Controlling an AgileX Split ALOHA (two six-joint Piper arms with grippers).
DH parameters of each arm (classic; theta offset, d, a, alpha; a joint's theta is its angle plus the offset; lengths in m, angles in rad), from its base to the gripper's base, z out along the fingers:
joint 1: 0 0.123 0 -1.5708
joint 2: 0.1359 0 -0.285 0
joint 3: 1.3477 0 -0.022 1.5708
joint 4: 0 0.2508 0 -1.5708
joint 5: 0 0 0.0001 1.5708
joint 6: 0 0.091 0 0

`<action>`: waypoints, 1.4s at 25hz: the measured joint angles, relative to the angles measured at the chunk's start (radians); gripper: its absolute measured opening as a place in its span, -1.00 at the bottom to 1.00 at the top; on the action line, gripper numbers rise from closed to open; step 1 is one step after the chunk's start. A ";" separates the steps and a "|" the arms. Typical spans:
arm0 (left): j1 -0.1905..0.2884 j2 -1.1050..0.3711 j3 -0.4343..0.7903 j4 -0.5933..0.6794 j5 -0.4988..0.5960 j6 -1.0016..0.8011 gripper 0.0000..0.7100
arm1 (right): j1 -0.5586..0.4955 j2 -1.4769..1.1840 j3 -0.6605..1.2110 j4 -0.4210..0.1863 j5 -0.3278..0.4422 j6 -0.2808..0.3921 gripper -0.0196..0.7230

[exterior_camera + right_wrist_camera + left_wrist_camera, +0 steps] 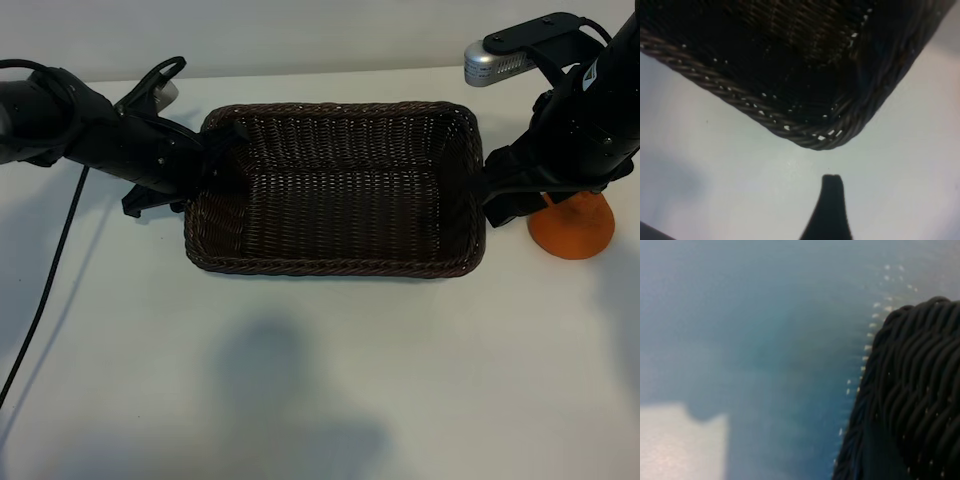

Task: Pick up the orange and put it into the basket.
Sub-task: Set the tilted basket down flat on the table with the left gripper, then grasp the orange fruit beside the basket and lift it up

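Note:
The dark brown wicker basket [330, 262] stands mid-table with nothing inside. The orange [572, 230] object sits on the table just off the basket's right end, its top hidden under the right arm. My right gripper [497, 196] hangs open between the basket's right wall and the orange object, holding nothing. In the right wrist view a basket corner [830, 135] lies ahead of my right gripper [740, 212], and one dark finger [831, 205] shows over bare table. My left gripper [222, 160] straddles the basket's left rim and is shut on it. The left wrist view shows the weave [920, 390] close up.
The white table [320, 380] stretches in front of the basket, crossed by soft shadows. A black cable [50, 290] trails down the left side from the left arm. A silver camera housing [495, 65] sits on the right arm above the basket's far right corner.

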 joint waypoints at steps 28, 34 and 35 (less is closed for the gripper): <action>-0.001 -0.074 -0.028 -0.001 0.077 -0.007 0.85 | 0.000 0.000 0.000 -0.008 0.000 0.000 0.66; -0.001 -0.163 -0.030 0.105 0.108 -0.035 0.85 | 0.000 0.000 0.000 -0.008 0.000 0.000 0.66; -0.001 -0.179 -0.030 0.129 0.114 -0.049 0.85 | 0.000 0.000 0.000 -0.008 0.000 0.000 0.66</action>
